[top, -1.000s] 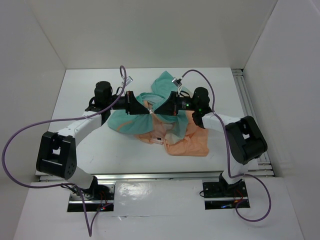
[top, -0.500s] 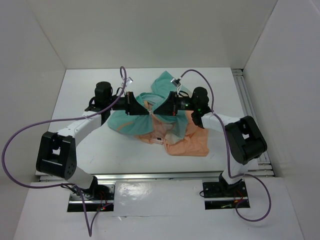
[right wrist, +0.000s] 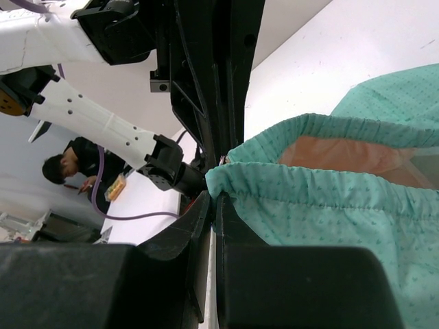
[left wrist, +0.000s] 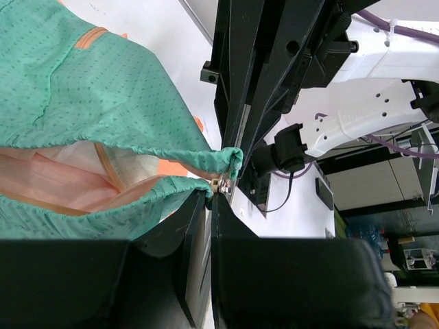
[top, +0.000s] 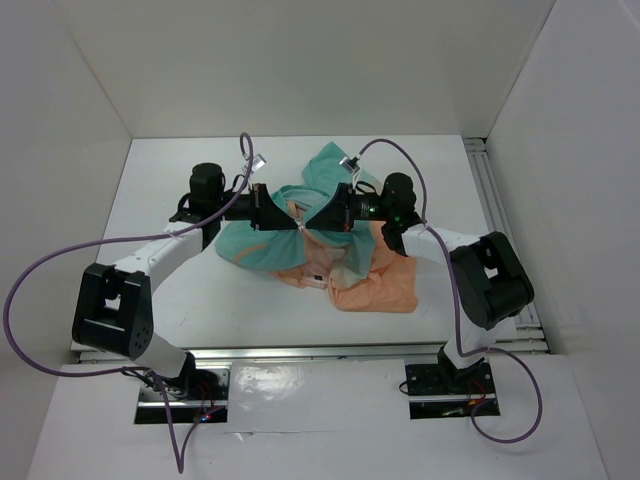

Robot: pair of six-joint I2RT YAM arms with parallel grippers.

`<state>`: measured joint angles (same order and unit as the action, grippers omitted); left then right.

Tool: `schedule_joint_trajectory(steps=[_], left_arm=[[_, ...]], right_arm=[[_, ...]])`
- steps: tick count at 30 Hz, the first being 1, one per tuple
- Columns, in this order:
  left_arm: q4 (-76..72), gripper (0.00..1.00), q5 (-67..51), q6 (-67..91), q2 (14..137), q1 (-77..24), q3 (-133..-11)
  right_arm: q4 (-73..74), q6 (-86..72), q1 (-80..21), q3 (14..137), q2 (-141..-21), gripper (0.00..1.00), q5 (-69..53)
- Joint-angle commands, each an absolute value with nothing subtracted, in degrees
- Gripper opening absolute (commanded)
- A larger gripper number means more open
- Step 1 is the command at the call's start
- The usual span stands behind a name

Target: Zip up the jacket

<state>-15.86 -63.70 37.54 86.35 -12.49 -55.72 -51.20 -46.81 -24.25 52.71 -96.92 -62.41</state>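
left gripper (left wrist: 211, 199), right gripper (right wrist: 213, 199) pinch the jacket (top: 370, 285) hem | table (top: 200, 290) middle, off every edge | we tension the zipper (left wrist: 219, 184) (our guess)

left claw (left wrist: 210, 200) pinching jacket (left wrist: 103, 103) hem, zipper slider (left wrist: 221, 185) alongside

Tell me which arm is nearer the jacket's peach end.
Right. The right arm passes just beside the peach end. The left arm comes in from the left, over the jacket's teal side, well away from it.
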Motion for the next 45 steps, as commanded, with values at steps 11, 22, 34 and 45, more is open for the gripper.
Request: schedule_joint_trajectory(steps=[11, 22, 34, 45], left_arm=[[-21.9, 0.00, -66.7, 39.2, 84.2, -12.6, -57.3], [-22.4, 0.00, -66.7, 39.8, 84.2, -12.6, -56.8], [-24.2, 0.00, -66.7, 41.0, 84.2, -12.6, -55.7], [-21.2, 0.00, -66.7, 38.5, 83.7, -13.6, -55.7]], right_arm=[[-54.7, -46.7, -25.8, 55.7, -96.5, 0.00, -59.2], [-55.9, -47.3, -25.8, 57.5, -97.6, 0.00, -57.4], [-57.8, -48.5, -26.4, 59.7, -98.6, 0.00, -55.7], [-57.8, -49.0, -26.4, 61.4, -98.6, 0.00, -54.0]])
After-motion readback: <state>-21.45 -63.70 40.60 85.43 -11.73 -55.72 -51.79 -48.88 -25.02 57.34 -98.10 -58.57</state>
